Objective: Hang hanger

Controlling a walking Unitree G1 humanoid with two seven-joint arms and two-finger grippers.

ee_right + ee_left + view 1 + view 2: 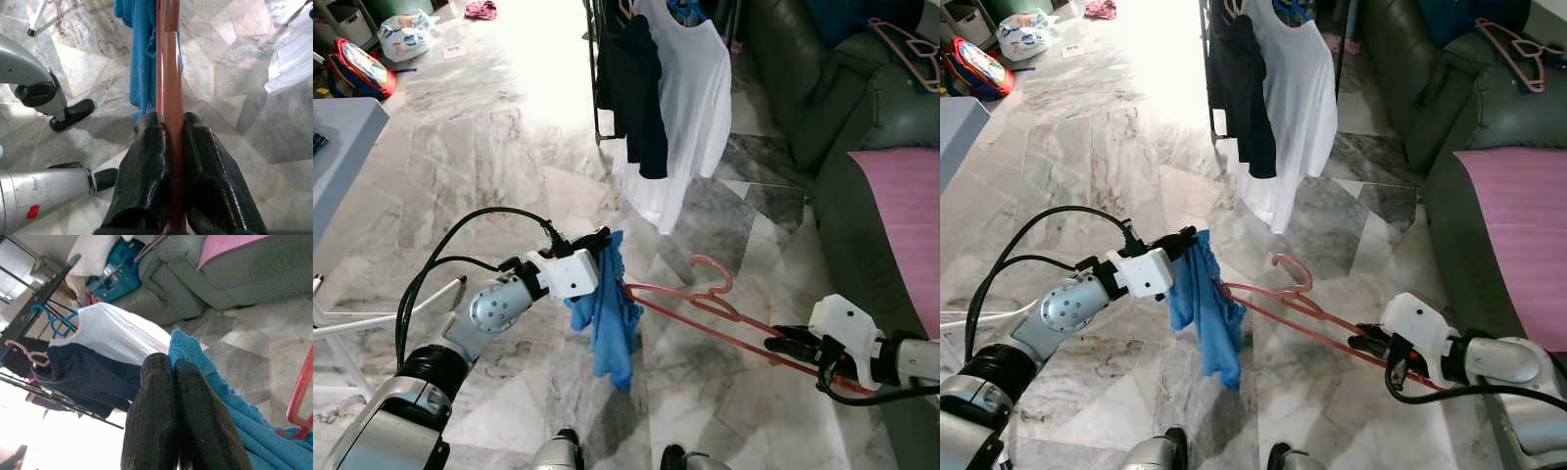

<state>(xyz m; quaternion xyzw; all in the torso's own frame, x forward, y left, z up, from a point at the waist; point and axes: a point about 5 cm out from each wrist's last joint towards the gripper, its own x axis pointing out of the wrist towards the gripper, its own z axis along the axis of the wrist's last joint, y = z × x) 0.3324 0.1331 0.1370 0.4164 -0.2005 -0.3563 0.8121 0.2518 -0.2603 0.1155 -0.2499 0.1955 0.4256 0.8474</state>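
Holding the light, stiff hanger (705, 304) by its right arm in your clamped right end effector (773, 343), keep your left end effector (603, 238) pinching the limp cloth (607, 318) at its left end, near the rack (597, 69).

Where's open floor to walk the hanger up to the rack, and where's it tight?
Open marble floor runs left of the clothes rack, up to the bags at the far wall. Tight on the right: sofa hems the strip beside the hung white shirt. Right end effector grips the red hanger; left end effector pinches the blue cloth.
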